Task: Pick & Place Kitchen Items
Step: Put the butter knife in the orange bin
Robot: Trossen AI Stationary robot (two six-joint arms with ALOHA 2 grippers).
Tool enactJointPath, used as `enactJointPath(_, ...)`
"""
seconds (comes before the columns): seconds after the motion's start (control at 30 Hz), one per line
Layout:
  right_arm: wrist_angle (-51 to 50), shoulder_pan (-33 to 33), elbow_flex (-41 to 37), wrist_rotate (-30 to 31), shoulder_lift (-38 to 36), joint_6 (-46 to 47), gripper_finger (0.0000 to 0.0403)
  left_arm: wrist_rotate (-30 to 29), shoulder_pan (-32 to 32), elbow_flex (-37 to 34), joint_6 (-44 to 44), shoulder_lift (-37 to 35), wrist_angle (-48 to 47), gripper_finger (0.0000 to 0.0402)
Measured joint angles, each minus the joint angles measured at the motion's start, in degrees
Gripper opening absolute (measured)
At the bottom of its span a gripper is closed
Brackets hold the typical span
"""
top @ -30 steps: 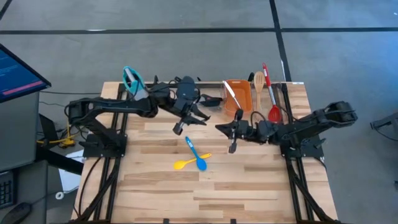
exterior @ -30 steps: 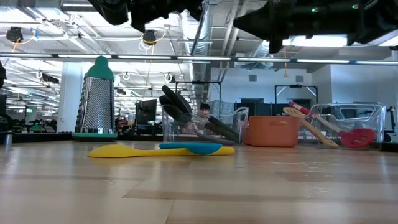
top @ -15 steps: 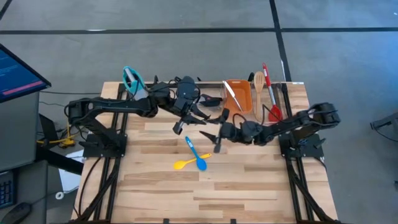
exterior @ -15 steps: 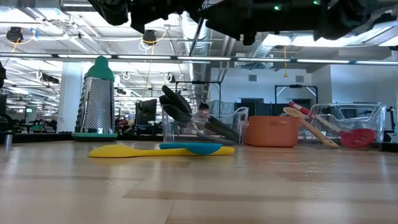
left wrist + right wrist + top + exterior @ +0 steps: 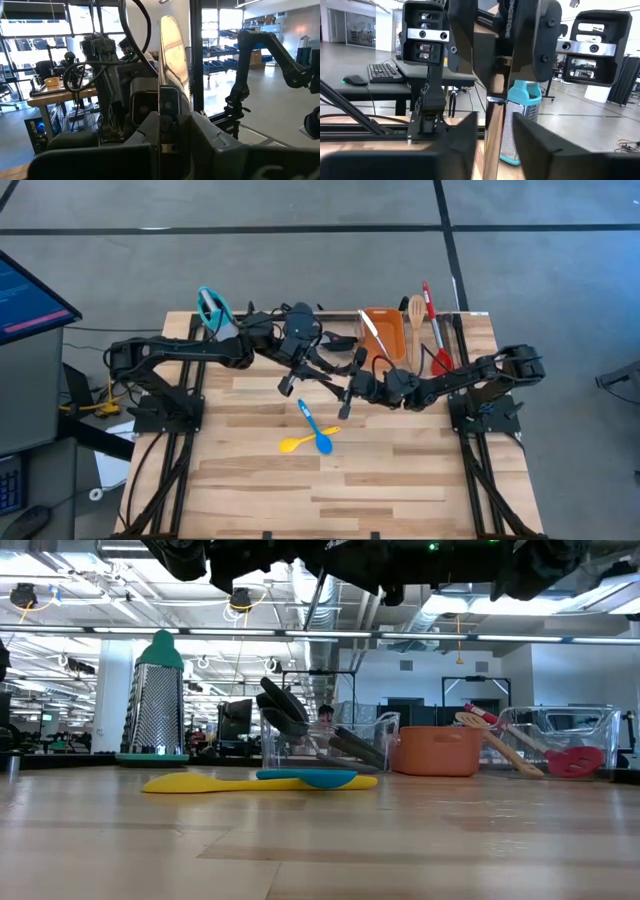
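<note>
Step in hand: a handover in mid-air above the middle of the surface point(image 5: 400, 480) is judged to be under way.
Left gripper point(image 5: 172, 119): pressed together on a shiny metal strip, taken to be the blade of a knife, which is held upright between its fingers.
Right gripper point(image 5: 493, 131): brought up facing the left one; its fingers are spread to either side of the same strip, with a narrow gap seen on each side.
Next move: the right fingers would need to be closed squarely on the strip before the left grip is let go; a slip is risked on smooth metal.
Blue spoon point(image 5: 312, 423) and yellow spoon point(image 5: 297, 443): left lying touching on the surface, below the grippers.
Orange tub point(image 5: 385, 335): set at the far edge; a pale slim item is seen in it and cannot be identified.
Right clear tray point(image 5: 600, 730): the wooden slotted spoon point(image 5: 500, 748) and the red spoon point(image 5: 572, 762) are held in it.
Middle clear tray point(image 5: 385, 730): dark utensils point(image 5: 285, 710) are leaned inside.
Grater point(image 5: 158, 695): stood at the far left, outside any container.
</note>
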Motion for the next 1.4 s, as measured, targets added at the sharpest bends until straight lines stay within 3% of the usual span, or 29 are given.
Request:
enactJointPath(0.1,0.02,0.02,0.00,-0.04,0.00,0.00,0.0062,0.00,0.00,0.00,0.01,0.03,-0.14,0.0034)
enactJointPath(0.2,0.02,0.02,0.00,-0.05,0.00,0.00,0.0027,0.26,0.00,0.00,-0.09,0.04,-0.14,0.0034)
enactJointPath(0.5,-0.09,0.52,0.00,-0.10,0.00,0.00,0.0027,0.20,0.12,0.00,-0.10,0.04,-0.15,0.0040)
enactJointPath(0.73,0.30,0.48,0.02,0.02,-0.12,0.87,0.0027,-3.12,0.58,-0.02,-0.29,-1.59,-0.09,0.0094)
enactJointPath(0.93,-2.99,0.57,-0.09,0.58,-2.44,0.92,0.0027,-4.84,3.07,0.04,-0.45,-7.40,-3.46,0.0139)
enactJointPath(1.2,-23.93,-2.20,-0.07,12.45,-13.53,2.64,0.0027,-4.73,7.34,0.11,-0.93,-17.77,-25.12,0.0152)
enactJointPath(1.4,-41.33,-12.27,-0.04,13.66,-18.92,11.73,0.0027,-4.67,5.81,0.11,-0.86,-20.48,-32.54,0.0131)
